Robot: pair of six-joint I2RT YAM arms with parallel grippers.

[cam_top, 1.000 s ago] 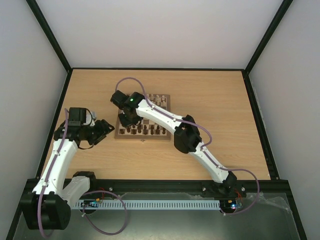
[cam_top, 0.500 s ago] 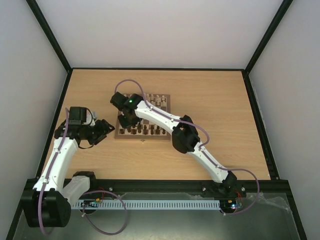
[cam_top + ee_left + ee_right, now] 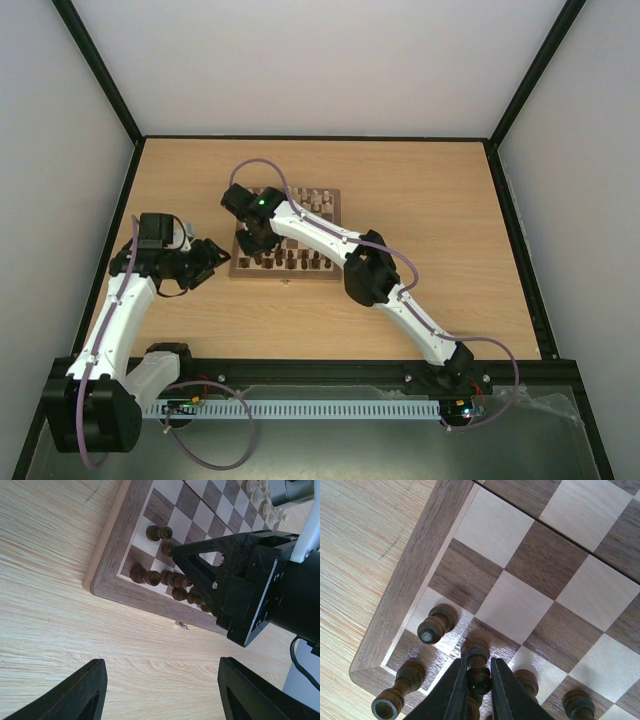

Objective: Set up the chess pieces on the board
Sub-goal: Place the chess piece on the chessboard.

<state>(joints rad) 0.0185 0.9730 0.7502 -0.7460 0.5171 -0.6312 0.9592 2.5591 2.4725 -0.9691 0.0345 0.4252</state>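
The board lies mid-table. Dark brown chess pieces stand along its near rows. My right gripper is over the board's near-left corner. In the right wrist view it is shut on the head of a dark pawn whose base rests on a dark square. Another dark pawn and a corner piece stand beside it. My left gripper is open and empty over bare table left of the board. Its fingers are wide apart, and the board's frame lies ahead.
Cream-white chessmen stand on the board's far rows and show in the left wrist view. A small metal clasp sits on the board's near edge. Black rails edge the tabletop.
My right arm has shifted slightly, its elbow moving a little left, with the gripper staying over the board's near-left corner. The left arm has not moved.
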